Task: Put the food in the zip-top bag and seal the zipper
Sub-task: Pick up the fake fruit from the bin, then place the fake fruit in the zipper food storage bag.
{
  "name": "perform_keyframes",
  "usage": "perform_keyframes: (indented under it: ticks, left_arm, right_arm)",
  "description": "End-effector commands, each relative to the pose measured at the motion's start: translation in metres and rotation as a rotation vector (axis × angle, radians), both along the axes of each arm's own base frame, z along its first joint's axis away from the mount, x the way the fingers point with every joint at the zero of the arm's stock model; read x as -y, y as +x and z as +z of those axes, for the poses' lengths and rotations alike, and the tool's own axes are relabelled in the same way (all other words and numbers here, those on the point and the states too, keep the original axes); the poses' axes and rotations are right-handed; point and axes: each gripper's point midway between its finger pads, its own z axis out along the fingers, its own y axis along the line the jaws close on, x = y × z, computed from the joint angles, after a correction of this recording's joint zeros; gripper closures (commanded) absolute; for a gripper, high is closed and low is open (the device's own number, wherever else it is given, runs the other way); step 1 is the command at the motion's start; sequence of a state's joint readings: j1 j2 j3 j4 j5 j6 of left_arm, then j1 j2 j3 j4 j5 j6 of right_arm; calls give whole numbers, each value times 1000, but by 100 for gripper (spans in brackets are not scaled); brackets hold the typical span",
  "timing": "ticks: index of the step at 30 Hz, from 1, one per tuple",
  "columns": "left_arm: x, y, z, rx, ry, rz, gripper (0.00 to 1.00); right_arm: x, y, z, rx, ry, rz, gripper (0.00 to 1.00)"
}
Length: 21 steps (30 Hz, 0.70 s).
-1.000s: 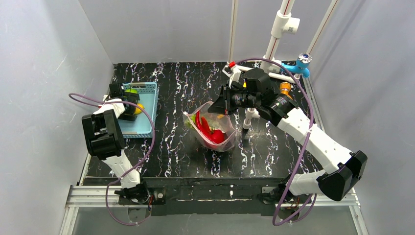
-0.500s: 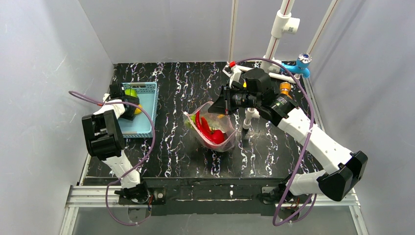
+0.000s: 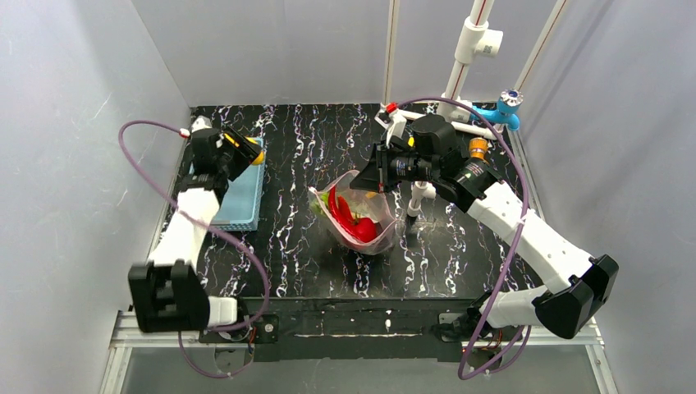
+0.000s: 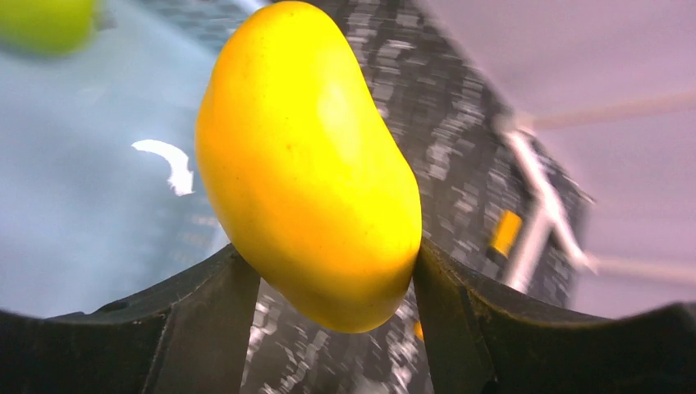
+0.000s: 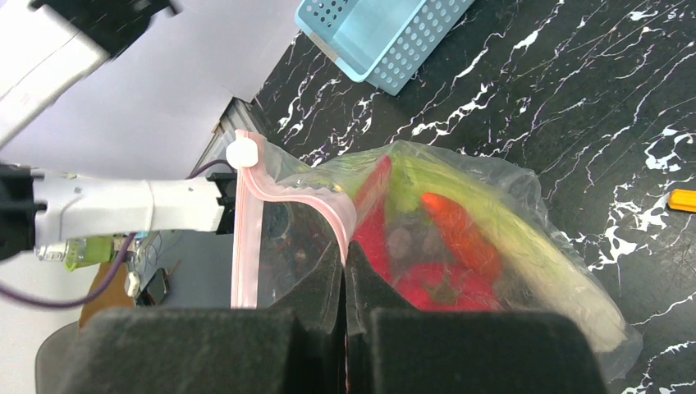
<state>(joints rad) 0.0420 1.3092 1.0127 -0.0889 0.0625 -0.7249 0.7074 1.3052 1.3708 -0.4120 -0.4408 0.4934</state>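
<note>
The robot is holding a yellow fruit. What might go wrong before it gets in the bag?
1. The yellow fruit is smooth and round, and the left claw pinches only its lower end, so it might slip out on the way.
2. The right claw holds the zip-top bag open at just one spot on the zipper. The floppy mouth may sag, and the fruit could bump it and roll onto the table.

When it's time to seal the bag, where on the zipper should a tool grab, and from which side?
Likely the white slider at the end of the pink zipper: it sticks out as a knob, while the strip is thin. The right tool pinches the strip at the bag mouth, so come from above at the opposite end, fingers across the strip.
</note>
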Motion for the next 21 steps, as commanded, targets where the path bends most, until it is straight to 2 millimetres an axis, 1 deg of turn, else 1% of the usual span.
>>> perform_keyframes:
  ticks: [1, 2, 5, 7, 8, 10, 13, 16, 19, 21]
  left_arm:
    - [51, -50, 79, 251, -80, -306, 90]
    - [64, -66, 99, 307, -123, -369, 90]
    - [95, -104, 143, 437, -253, -526, 90]
    - [111, -125, 166, 496, -341, -600, 92]
    - [123, -135, 175, 512, -383, -644, 93]
    - [149, -155, 187, 519, -412, -742, 95]
    - [188, -185, 200, 548, -374, -854, 96]
    - [211, -208, 208, 618, -318, -908, 96]
    - [227, -216, 200, 635, -261, -920, 94]
    - [240, -218, 188, 605, -234, -931, 93]
  right_arm:
    - [2, -2, 37, 92, 81, 0, 99]
    - [0, -2, 36, 90, 86, 2, 99]
    - [-3, -2, 36, 77, 107, 8, 99]
    - [-5, -2, 37, 67, 117, 9, 99]
    - [-5, -2, 37, 62, 121, 5, 99]
    - [-5, 0, 37, 54, 125, -9, 99]
    - [-4, 2, 36, 39, 128, -33, 99]
    - [-3, 1, 37, 34, 140, -45, 99]
    - [-1, -1, 41, 39, 151, -48, 99]
    - [0, -1, 43, 46, 155, -52, 99]
